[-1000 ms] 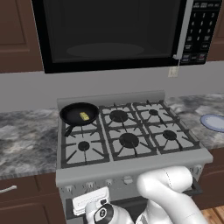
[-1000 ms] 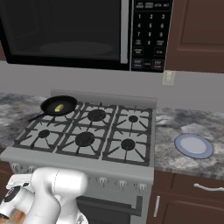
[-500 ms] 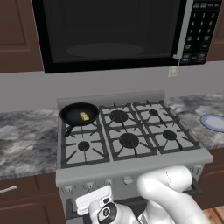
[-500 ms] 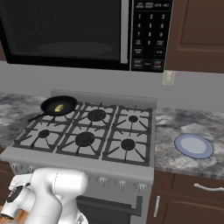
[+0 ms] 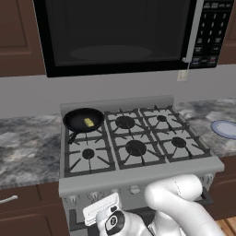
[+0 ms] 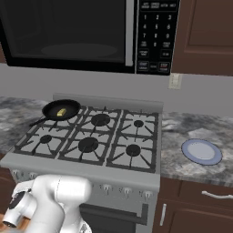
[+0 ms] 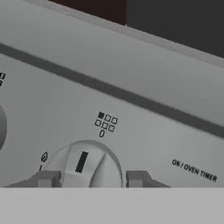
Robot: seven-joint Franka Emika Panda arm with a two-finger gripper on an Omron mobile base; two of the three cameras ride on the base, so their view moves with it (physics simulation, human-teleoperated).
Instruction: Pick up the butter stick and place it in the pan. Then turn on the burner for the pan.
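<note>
Resting in the pan [image 5: 83, 120], the butter stick [image 5: 89, 122] lay as a small pale-yellow block on the black base, so you could take the first half of the task as done. That pan sat on the rear left burner [image 5: 84, 120] of the stove, its handle pointing toward the front left; in the right base view the same pan [image 6: 61, 110] and butter stick [image 6: 61, 112] showed at the far left corner of the grates. You had the end effector [image 7: 91, 179] down at the stove's front panel, its two dark fingertips spread to either side of a round grey knob [image 7: 84, 165], with nothing yet pinched between them. The little grid icon [image 7: 105, 121] above that knob had its upper left square filled, which I judged to mark the rear left burner, the one you wanted. To do this step well, you needed to keep the knob centred between the fingertips, push in squarely until both straddled its raised ridge, then close firmly before turning. You had to rotate about the knob's own axis, not drag sideways, or the fingertips could slip off the smooth face. The "ON / OVEN TIMER" label [image 7: 194, 169] sat off to one side, and the pale blue plate [image 6: 201, 151] lay on the granite surface [image 6: 182, 132] well apart from all of it.
</note>
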